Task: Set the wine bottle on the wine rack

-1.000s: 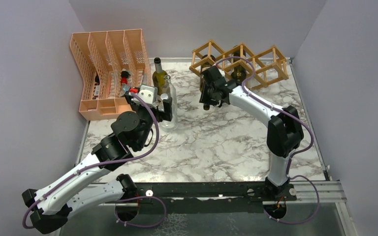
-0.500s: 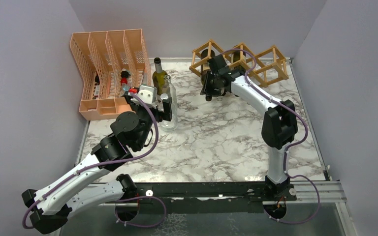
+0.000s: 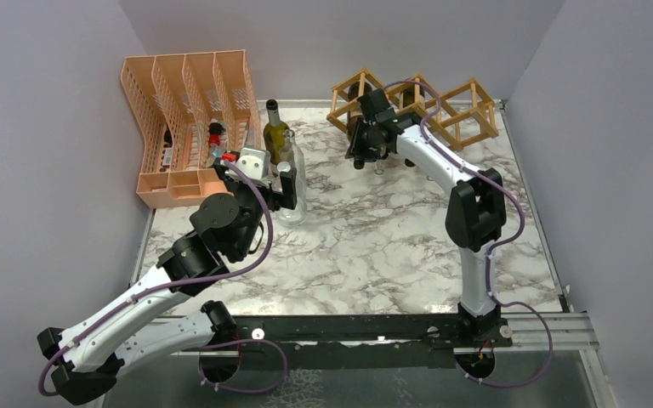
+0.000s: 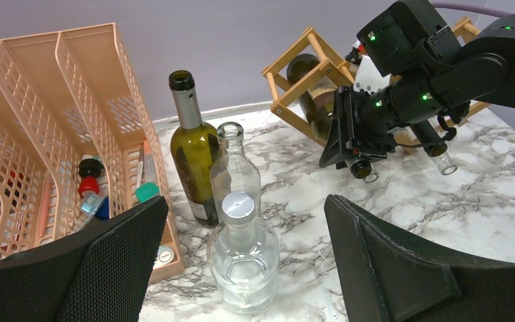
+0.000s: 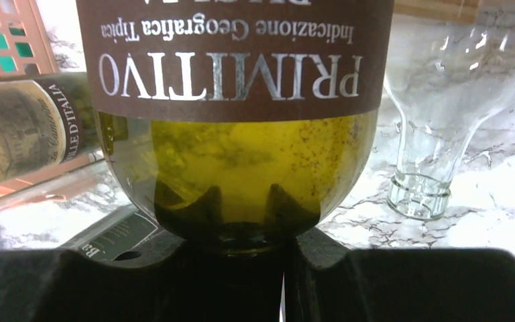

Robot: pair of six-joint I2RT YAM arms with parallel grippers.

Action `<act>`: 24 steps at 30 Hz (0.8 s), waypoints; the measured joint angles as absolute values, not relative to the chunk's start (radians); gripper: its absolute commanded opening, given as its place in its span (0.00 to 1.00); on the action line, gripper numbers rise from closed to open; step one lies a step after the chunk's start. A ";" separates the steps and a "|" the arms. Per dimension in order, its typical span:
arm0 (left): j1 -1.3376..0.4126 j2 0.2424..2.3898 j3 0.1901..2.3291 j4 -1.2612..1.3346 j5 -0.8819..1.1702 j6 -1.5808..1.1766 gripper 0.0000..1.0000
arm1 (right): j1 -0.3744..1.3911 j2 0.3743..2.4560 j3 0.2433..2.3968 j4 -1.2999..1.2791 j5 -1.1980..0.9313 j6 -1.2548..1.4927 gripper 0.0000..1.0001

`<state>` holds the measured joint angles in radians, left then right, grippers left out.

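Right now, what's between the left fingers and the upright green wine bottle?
Left wrist view: a squat capped bottle, then a taller uncapped bottle, both clear glass.

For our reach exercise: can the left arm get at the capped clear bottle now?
Probably yes: the left pincer is open, and the capped clear bottle stands upright just ahead, nothing between them.

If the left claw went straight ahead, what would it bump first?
Most likely the squat clear bottle with the silver cap, standing just ahead, in line with the gap of the open left gripper. The taller clear bottle and green wine bottle stand behind it. Depth is hard to judge.
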<state>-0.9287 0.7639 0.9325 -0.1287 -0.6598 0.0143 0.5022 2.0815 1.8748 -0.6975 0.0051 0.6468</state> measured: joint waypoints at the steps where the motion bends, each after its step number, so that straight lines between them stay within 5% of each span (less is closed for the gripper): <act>1: -0.929 0.764 0.933 -0.129 -0.659 0.014 0.93 | 0.502 2.086 1.880 -0.696 0.006 0.647 0.41; 9: -0.929 0.764 0.933 -0.129 -0.660 0.014 0.93 | 0.502 2.099 1.914 -0.643 0.023 0.634 0.52; 19: -0.929 0.764 0.921 -0.124 -0.664 0.015 0.94 | 0.500 2.129 1.939 -0.598 0.082 0.624 0.42; 24: -0.929 0.764 0.921 -0.121 -0.664 0.015 0.93 | 0.495 2.128 1.912 -0.532 0.101 0.609 0.50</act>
